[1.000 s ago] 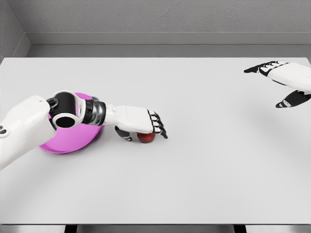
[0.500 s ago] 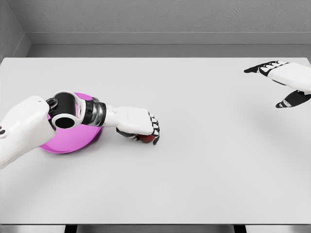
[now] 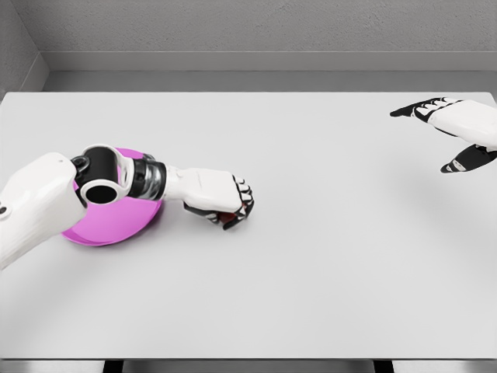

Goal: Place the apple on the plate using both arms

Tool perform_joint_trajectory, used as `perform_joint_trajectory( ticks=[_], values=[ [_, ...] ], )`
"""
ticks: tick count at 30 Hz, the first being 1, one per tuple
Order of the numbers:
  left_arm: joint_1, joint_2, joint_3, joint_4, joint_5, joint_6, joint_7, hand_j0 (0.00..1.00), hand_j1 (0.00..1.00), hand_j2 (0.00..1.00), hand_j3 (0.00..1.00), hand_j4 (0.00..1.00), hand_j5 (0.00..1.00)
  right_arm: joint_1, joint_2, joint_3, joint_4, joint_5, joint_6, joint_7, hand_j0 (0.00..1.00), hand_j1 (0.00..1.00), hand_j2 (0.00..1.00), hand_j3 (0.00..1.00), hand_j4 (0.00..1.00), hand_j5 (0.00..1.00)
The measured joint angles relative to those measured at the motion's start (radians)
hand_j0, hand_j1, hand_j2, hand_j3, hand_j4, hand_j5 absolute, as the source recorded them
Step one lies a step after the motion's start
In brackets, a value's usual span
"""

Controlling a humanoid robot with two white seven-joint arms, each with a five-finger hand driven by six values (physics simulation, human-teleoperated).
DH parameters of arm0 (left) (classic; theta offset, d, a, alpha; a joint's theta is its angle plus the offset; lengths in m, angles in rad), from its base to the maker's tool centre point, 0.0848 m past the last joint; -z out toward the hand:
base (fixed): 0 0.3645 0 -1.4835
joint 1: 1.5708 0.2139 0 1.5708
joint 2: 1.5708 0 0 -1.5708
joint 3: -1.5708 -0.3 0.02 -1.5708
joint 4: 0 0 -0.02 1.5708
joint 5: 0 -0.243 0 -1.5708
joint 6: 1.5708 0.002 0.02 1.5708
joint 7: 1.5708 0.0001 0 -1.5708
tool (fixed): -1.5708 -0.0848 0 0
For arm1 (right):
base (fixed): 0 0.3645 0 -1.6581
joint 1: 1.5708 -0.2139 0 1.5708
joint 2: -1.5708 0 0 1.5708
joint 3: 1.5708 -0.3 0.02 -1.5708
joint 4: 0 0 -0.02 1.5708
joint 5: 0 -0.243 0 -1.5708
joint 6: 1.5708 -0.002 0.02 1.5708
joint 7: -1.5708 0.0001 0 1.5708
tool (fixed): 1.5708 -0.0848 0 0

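White table [image 3: 311, 295] fills our view. Nearest, our left hand [image 3: 221, 200] has its fingers curled around the apple [image 3: 231, 221], just right of the plate [image 3: 109, 229]; carrying it there means going left. Far right, our right hand [image 3: 458, 132] hovers with fingers spread, holding nothing.

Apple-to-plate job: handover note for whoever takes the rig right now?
Left hand: fingers curled around the apple, low over the table, just right of the plate.
Right hand: open, holding nothing, at the far right edge.
Plate: pink, at left, partly hidden by the left forearm.
Done: apple grasped.
Left: carry it onto the plate and release.
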Motion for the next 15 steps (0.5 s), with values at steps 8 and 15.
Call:
perform_joint_trajectory(
  ticks=[8,15],
  values=[
    [-0.003,0.038,0.042,-0.007,0.092,-0.004,0.003,0.19,0.19,0.19,0.19,0.19,0.19,0.0,0.0,0.0,0.0,0.0,0.0,0.0,1.0,1.0,1.0,1.0,1.0,1.0],
    [0.011,0.172,0.125,-0.013,0.17,-0.005,0.002,0.19,0.19,0.19,0.19,0.19,0.19,0.0,0.0,0.0,0.0,0.0,0.0,0.0,1.0,1.0,1.0,1.0,1.0,1.0]
  ],
)
